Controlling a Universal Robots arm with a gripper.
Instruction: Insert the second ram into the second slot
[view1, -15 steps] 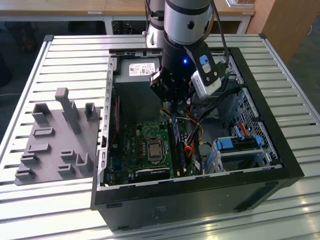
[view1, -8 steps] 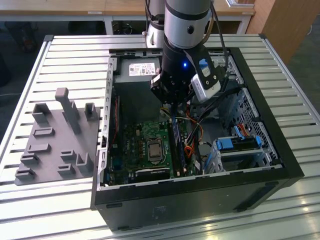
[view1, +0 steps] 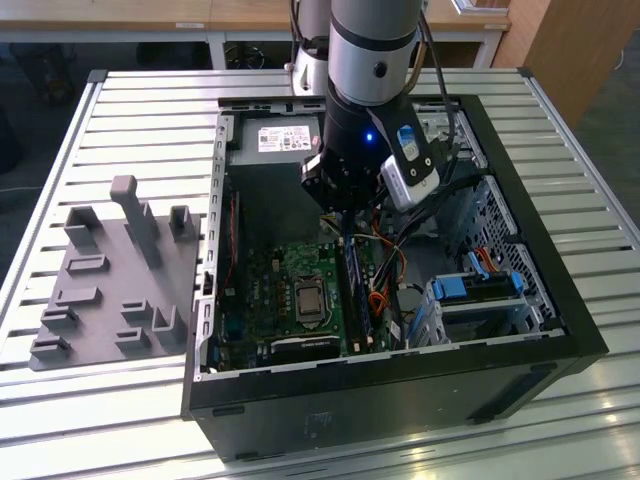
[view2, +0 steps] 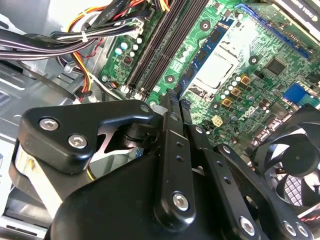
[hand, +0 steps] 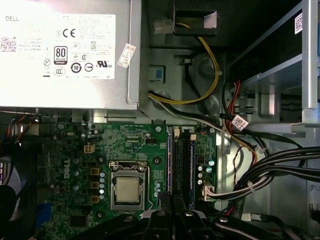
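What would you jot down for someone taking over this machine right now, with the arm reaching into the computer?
Pincer: looks shut, low inside the case, at the end of the memory slots. A stick is held by its end between its tips.
Ram: a blue stick stands upright over the board, in line with the pincer.
Done: the ram is off the grey tray and held over the board.
Left: it is still to be put in its slot and pressed fully home.
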